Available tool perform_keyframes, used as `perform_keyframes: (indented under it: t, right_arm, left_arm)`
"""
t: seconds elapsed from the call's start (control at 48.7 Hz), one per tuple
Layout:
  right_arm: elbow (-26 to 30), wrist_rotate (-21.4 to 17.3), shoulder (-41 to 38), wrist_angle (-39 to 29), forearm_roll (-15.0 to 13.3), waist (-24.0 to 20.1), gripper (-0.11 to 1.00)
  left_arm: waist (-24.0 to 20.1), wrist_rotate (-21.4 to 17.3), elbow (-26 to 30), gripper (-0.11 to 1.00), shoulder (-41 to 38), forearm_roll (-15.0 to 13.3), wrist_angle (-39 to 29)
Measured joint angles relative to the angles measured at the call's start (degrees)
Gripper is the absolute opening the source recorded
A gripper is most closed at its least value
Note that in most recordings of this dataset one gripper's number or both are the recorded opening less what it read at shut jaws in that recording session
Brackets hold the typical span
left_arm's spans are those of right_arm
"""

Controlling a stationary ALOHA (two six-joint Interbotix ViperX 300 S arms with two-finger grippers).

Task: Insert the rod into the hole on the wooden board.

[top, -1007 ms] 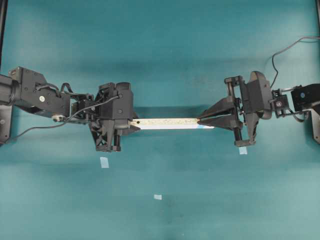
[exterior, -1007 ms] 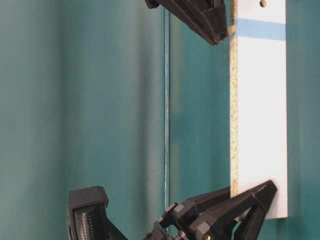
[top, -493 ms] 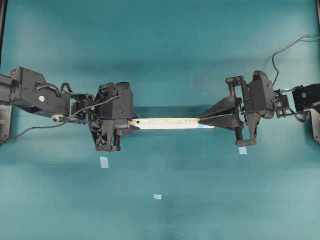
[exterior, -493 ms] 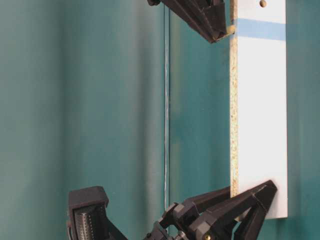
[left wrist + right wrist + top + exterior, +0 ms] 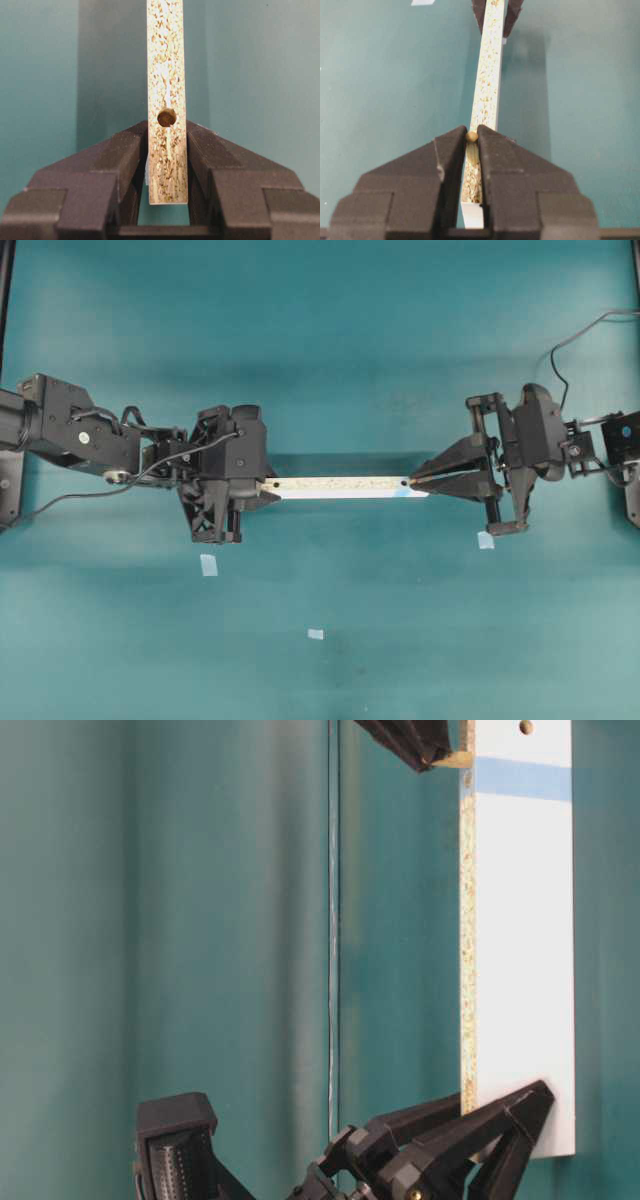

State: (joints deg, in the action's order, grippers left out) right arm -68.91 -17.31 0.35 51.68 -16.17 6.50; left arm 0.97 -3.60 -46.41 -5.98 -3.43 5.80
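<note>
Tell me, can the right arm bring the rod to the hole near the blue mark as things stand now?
Probably yes. The right end effector holds the rod just over the wooden board edge held by the left end effector; nothing lies between. The hole itself is visible.

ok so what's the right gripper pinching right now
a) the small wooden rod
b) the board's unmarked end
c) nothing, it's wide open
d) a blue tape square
a: the right gripper is shut on the rod, its cream tip showing between the fingertips just over the wooden board.

Overhead, table-level and wrist views share the wooden board (image 5: pixel 340 484).
</note>
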Motion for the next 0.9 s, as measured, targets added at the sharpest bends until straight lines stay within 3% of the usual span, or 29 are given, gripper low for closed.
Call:
perform_keyframes:
  t: [0.904]
  right_arm:
    - [3.78, 2.02, 0.35, -1.49, -0.09, -0.26, 0.12]
  left_arm:
    - [0.0, 0.0, 0.0, 0.33, 0.0, 0.0, 0.0]
